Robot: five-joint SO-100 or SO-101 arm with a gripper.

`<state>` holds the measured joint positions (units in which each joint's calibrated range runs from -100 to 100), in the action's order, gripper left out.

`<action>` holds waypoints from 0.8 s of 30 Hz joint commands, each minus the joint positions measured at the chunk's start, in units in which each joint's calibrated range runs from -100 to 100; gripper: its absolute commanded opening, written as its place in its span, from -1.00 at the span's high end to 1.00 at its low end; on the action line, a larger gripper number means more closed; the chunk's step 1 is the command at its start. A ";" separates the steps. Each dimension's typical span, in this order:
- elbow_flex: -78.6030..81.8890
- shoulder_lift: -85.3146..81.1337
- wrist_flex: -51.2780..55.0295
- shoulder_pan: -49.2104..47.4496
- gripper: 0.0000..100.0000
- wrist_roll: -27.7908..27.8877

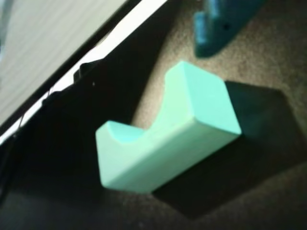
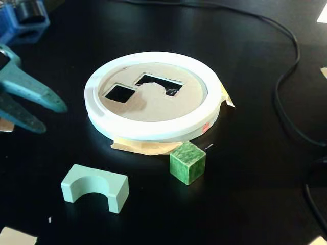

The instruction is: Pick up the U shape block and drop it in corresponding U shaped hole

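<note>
A dark green cube [image 2: 187, 162] sits on the black table [image 2: 245, 194] in the fixed view, flat on one face and just beside a strip of tan tape [image 2: 145, 147]. A black cable [image 2: 286, 76] loops across the far right of the table. Small pale scraps lie at the near left corner [image 2: 15, 237] and at the right edge [image 2: 323, 14].

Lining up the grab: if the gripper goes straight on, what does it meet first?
Probably the arch block, centred in the wrist view. Depth is unclear; the open gripper could pass between it and the white ring.
</note>
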<state>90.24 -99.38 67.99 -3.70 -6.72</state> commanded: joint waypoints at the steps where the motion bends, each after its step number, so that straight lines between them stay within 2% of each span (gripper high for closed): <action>1: -0.17 -0.62 -1.21 -1.05 -0.46 0.20; 24: -0.08 -0.62 -1.21 0.58 -0.46 0.15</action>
<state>90.43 -99.38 67.99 -4.20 -6.67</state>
